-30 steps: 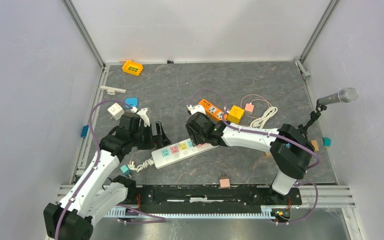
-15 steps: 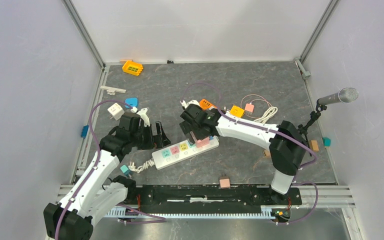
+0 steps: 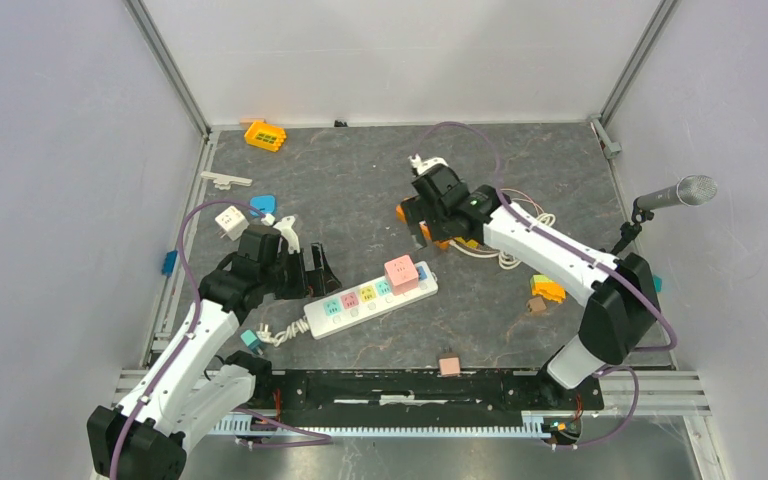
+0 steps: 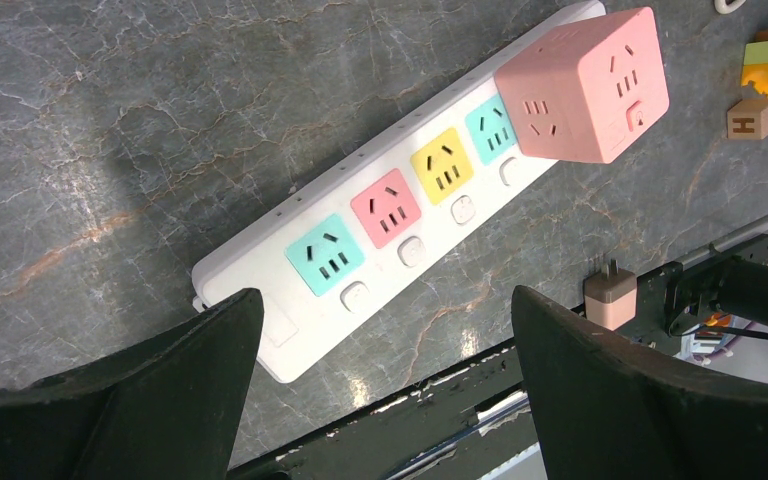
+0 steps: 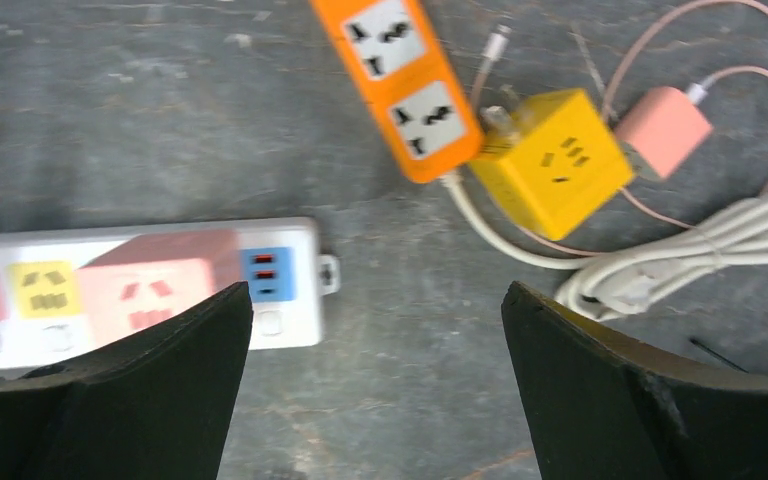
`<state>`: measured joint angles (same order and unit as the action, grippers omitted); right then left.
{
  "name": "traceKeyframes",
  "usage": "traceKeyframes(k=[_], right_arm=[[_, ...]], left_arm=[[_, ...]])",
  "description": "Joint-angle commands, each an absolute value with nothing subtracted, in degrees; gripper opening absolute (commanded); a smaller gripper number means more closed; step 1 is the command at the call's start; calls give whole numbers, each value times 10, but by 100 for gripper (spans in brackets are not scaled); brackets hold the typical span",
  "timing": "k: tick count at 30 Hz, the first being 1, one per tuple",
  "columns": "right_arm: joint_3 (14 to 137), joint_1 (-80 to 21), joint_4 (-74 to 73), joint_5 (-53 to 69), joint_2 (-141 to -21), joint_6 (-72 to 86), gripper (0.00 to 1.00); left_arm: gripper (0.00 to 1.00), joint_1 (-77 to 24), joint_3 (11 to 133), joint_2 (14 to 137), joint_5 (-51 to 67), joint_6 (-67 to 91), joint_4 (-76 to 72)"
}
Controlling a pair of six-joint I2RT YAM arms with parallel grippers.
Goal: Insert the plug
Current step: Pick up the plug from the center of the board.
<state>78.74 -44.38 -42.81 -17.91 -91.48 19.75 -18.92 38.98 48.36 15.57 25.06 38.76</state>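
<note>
After letting go of the pink cube plug (image 3: 401,273), pulled the right gripper (image 5: 375,300) back, fingers spread wide and empty. Leaves it sitting on the power strip (image 4: 250,268), low and left of the tool. Reads as inserted, pending a check of seating.

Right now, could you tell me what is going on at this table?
The pink cube plug sits on the white power strip, next to its blue USB end, and looks plugged in; nothing holds it. The right gripper hangs open further back, near the orange strip and yellow cube. The left gripper hovers open over the white strip's cord end without touching it.
</note>
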Motion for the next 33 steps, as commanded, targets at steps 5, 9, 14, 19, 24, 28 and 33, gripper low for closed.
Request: traceKeyframes(k=[5, 9, 14, 19, 24, 28, 33], right_arm=[[788, -349, -420, -172, -951, 96, 98], [847, -302, -426, -144, -1005, 62, 98], [960, -253, -462, -119, -1089, 34, 98], [1016, -216, -488, -63, -1159, 24, 98], [965, -202, -491, 11, -1159, 14, 95], [890, -201, -472, 53, -1130, 13, 93], [812, -201, -448, 70, -1087, 20, 92]], left_arm=[[100, -188, 390, 480, 164, 269, 366], [100, -187, 390, 479, 164, 268, 366], [100, -188, 389, 474, 163, 267, 366], [100, -188, 389, 475, 165, 266, 366], [100, -188, 390, 482, 159, 266, 370], [100, -188, 392, 489, 148, 267, 377], [100, -188, 393, 491, 151, 267, 376]])
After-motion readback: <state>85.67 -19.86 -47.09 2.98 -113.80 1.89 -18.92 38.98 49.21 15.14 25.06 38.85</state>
